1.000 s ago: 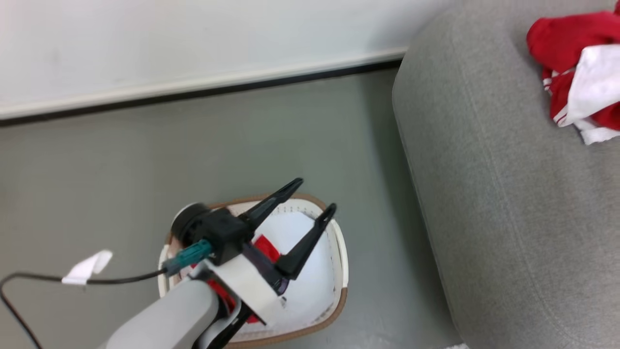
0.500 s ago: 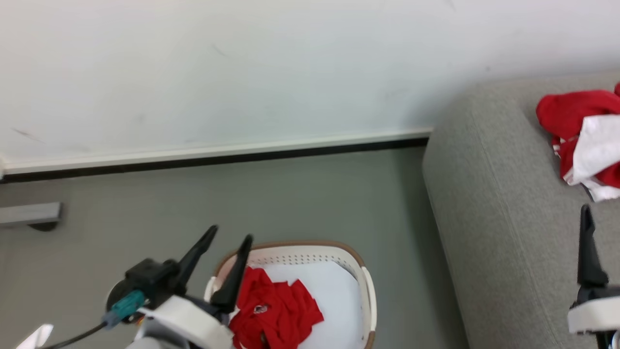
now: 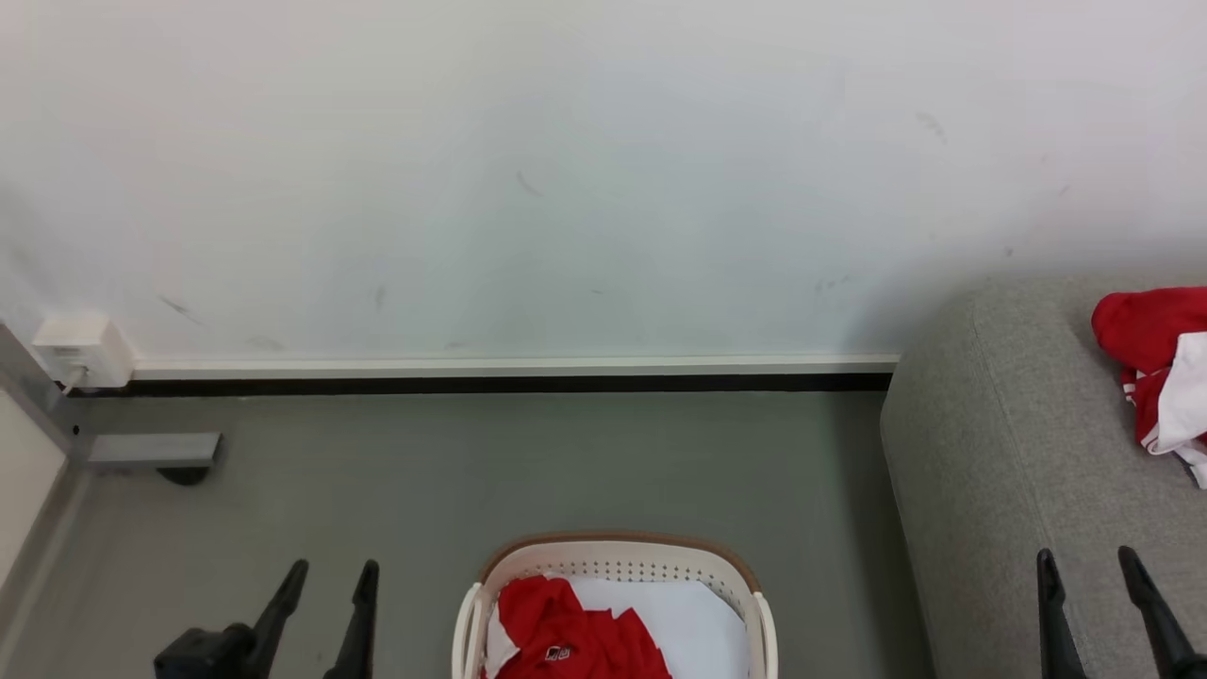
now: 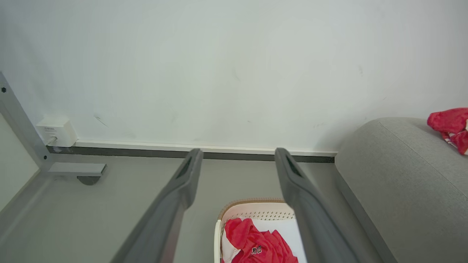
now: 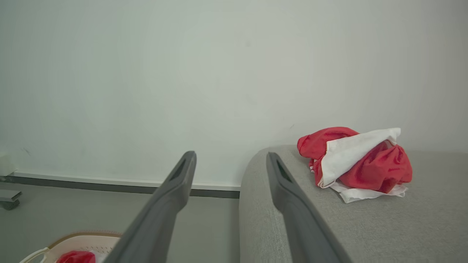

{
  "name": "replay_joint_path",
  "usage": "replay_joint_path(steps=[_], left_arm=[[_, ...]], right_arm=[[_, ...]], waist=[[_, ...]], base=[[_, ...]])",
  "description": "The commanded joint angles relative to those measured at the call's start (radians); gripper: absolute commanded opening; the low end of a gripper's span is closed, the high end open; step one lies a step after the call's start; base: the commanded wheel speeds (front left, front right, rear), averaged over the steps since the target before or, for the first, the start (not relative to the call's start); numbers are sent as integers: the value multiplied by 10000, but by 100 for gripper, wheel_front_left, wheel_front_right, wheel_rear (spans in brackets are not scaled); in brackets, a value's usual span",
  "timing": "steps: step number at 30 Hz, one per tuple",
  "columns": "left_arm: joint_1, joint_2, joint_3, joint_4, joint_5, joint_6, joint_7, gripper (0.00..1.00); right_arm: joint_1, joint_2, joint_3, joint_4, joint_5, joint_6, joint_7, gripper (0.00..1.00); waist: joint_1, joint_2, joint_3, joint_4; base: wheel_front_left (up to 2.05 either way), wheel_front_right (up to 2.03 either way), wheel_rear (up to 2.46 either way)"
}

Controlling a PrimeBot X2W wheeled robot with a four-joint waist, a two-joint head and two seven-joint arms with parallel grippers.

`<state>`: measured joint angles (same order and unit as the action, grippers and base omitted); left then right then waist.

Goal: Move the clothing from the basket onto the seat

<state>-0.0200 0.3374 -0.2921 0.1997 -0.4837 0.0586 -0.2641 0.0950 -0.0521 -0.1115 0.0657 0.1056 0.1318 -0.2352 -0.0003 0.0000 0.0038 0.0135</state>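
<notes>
The basket (image 3: 613, 569) is cream-white with a brown rim and rows of small holes. The clothing (image 3: 575, 641) inside is bright red with a small dark emblem, on a white sheet (image 3: 707, 627). The seat (image 3: 990, 453) is light grey; the bundle (image 5: 356, 160) on it is red and white. The left gripper (image 3: 335, 564) and right gripper (image 3: 1083, 553) each have 2 dark fingers.

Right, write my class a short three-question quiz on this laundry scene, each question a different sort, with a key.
1. True or false: the laundry basket is empty.
2. Where does the red-and-white clothing bundle lie? A in the basket; B on the grey sofa; C on the basket's rim.
3. Fill in: the left gripper and the right gripper both stand ___, holding nothing.
Key: 1 false, a red garment lies in it; 2 B; 3 open.
</notes>
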Motion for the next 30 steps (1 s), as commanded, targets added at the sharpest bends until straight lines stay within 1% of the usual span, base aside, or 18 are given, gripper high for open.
replay_joint_path(steps=[1, 6, 12, 16, 20, 30], left_arm=[[169, -109, 150, -22, 264, -62, -3, 100], [653, -665, 998, -140, 855, -376, -4, 100], [991, -1105, 1689, -87, 1470, -870, -4, 100], [971, -1304, 1980, -43, 1756, -1176, -4, 100], [909, -1508, 2188, 11, 2009, -1383, -4, 100], [883, -1838, 2583, 131, 2382, -1698, -4, 100]], right_arm=[[146, 7, 47, 108, 38, -22, -85, 100], [290, 11, 403, 586, 395, -22, -240, 100], [153, 11, 558, 936, 543, -22, -301, 100], [67, 13, 582, 951, 547, -22, -308, 100], [18, 12, 618, 975, 592, -22, -303, 100], [-27, 14, 711, 1036, 614, -22, -306, 100]], waist=[[3, 0, -103, 85], [3, 0, -278, 106], [3, 0, -427, 45], [3, 0, -452, 45], [3, 0, -453, 46], [3, 0, -445, -22]], base=[[0, 0, 0], [0, 0, 0], [0, 0, 0], [0, 0, 0], [0, 0, 0], [0, 0, 0]])
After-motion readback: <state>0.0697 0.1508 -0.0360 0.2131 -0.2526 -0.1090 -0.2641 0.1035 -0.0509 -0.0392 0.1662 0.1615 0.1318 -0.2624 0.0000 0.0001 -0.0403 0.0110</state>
